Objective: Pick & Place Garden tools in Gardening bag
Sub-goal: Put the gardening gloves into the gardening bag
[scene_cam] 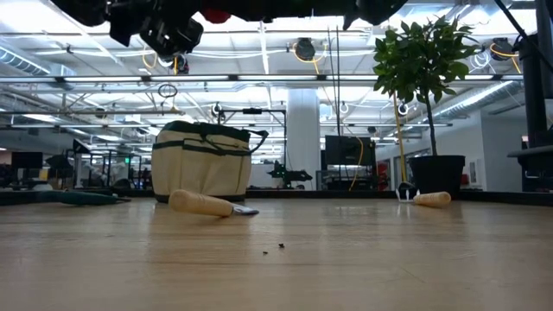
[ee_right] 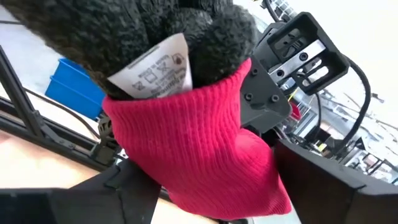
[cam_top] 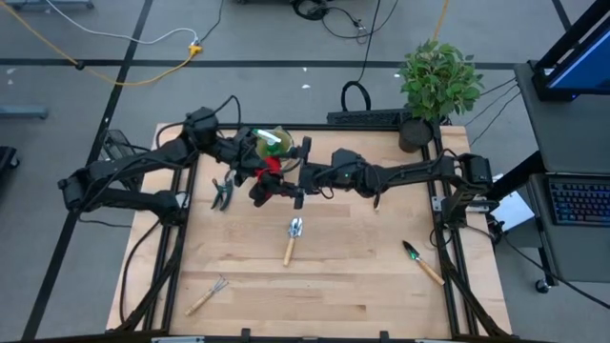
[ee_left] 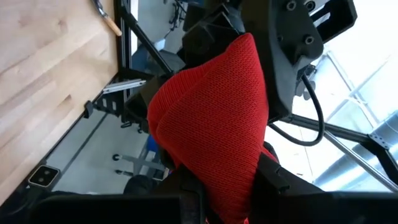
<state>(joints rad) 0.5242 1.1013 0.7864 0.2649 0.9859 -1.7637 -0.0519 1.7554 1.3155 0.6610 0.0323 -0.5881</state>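
The red-black gloves point(cam_top: 271, 166) hang in the air between my two grippers, just near of the beige gardening bag point(cam_top: 269, 141), which stands on the table point(scene_cam: 207, 164). My left gripper point(cam_top: 254, 164) is shut on the gloves and my right gripper point(cam_top: 286, 181) is closing on them, well above the table. The dark pruning shears point(cam_top: 223, 195) lie left of the gloves. The silver trowel point(cam_top: 293, 238), the green-bladed trowel point(cam_top: 422, 260) and the rake point(cam_top: 208, 295) lie flat on the wood nearer the front edge. My left gripper pinches the red knit cuff point(ee_left: 217, 168) of the gloves between its two fingers. The cloth is bunched in several layers and stands out past the fingertips, clear of the table. My right gripper is closing on the same red cuff point(ee_right: 205, 174) between its two fingers, coming from the table's right. The dark grey part with the white label point(ee_right: 155, 68) sticks out beyond the fingers, lifted clear.
The leafy potted plant point(cam_top: 437, 86) stands at the table's far right corner. The black frame rails point(cam_top: 172, 248) run along the table's sides. Bare wood lies in the middle and near part of the table point(cam_top: 343, 286).
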